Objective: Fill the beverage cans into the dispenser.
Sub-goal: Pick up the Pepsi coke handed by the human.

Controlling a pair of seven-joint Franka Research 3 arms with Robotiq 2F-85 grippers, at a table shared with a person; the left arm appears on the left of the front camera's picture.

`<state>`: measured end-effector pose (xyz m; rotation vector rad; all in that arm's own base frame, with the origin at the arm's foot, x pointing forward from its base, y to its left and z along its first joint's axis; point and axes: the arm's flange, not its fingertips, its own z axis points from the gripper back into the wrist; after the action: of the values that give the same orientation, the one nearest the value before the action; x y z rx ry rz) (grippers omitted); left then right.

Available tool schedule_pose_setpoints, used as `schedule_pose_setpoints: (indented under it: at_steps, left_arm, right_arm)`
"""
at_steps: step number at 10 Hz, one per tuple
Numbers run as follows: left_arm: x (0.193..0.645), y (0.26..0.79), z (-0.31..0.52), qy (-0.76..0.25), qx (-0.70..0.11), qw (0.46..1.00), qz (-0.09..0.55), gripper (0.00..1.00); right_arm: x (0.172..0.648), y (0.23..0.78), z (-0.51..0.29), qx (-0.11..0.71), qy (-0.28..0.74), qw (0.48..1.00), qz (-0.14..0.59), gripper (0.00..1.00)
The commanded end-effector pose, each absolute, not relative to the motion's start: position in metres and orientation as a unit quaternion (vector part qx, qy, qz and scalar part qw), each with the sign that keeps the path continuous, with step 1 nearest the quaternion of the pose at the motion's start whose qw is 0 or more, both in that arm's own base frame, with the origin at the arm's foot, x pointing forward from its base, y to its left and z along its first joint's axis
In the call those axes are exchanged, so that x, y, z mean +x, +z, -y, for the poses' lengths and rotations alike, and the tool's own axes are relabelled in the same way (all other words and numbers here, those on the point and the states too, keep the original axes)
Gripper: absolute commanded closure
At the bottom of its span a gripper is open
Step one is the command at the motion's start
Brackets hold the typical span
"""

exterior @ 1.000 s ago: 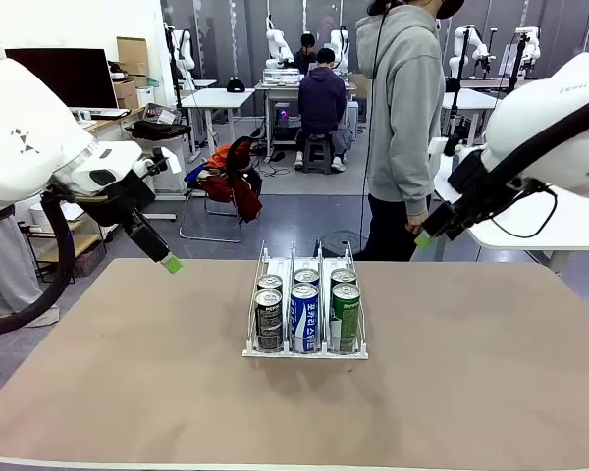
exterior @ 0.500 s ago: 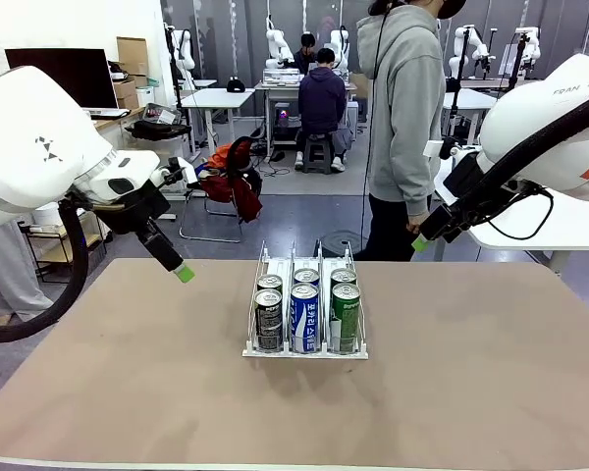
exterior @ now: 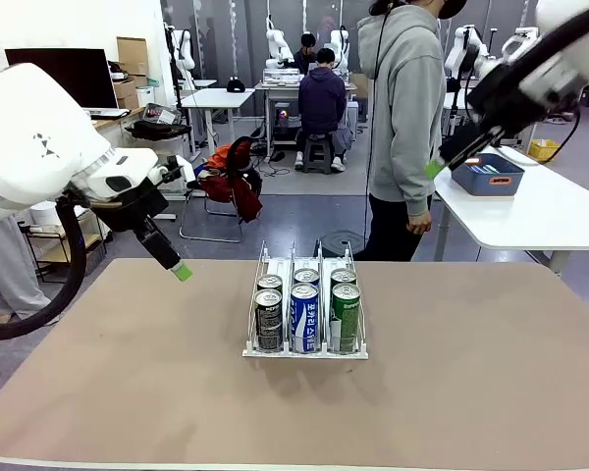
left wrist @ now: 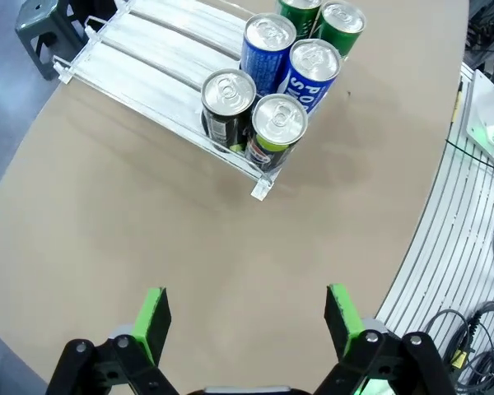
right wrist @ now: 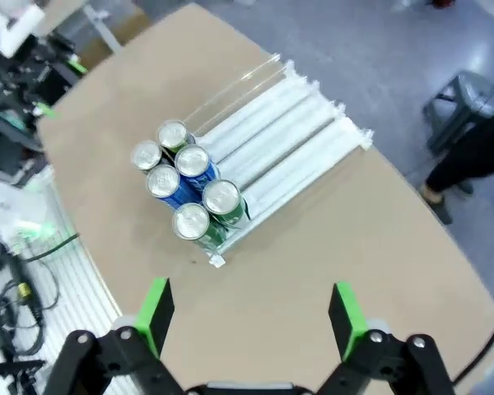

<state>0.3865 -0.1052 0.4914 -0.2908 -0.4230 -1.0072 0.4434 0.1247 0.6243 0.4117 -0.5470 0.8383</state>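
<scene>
Six beverage cans (exterior: 303, 316) paired at the front lip of the dispenser (exterior: 304, 351), mid-table (exterior: 491, 373).
Spread wide and empty, well above: left gripper (left wrist: 245, 317), right gripper (right wrist: 249, 311). Wrist views: silver tops, bare lanes behind. Front view: grey-hooded person (exterior: 404, 108) beyond.

Looking along the left gripper (left wrist: 247, 322), we saw its jaws spread wide, nothing between the green pads (left wrist: 154, 319), above the bare brown table (left wrist: 132, 239). Farther up lay the dispenser (left wrist: 140, 53), its white lanes running toward the upper left. The beverage cans (left wrist: 276, 123) stood upright, packed in pairs at one end of it: two black ones closest to us, two blue Pocari Sweat ones (left wrist: 311, 72) next, two green ones (left wrist: 339, 23) at the top edge. A dark stool (left wrist: 53, 25) showed past the table's edge, and cables (left wrist: 477, 329) at the right.
</scene>
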Motion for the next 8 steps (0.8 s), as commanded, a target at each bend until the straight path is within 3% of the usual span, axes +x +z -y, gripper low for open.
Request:
schedule_pose_setpoints:
  at_steps: [1, 4, 8]
  left_arm:
    - [0.385, 0.546, 0.083, -0.521, -0.152, 0.814, 0.207, 0.00]
    - [0.385, 0.617, 0.070, -0.533, -0.134, 0.802, 0.234, 0.00]
    - [0.372, 0.630, 0.065, -0.472, -0.142, 0.812, 0.313, 0.00]
  right_arm:
    - [0.459, 0.624, -0.115, 0.215, 0.421, 0.845, 0.249, 0.00]
    - [0.457, 0.629, -0.102, 0.211, 0.408, 0.849, 0.262, 0.00]
    - [0.457, 0.650, -0.072, 0.198, 0.372, 0.849, 0.320, 0.00]
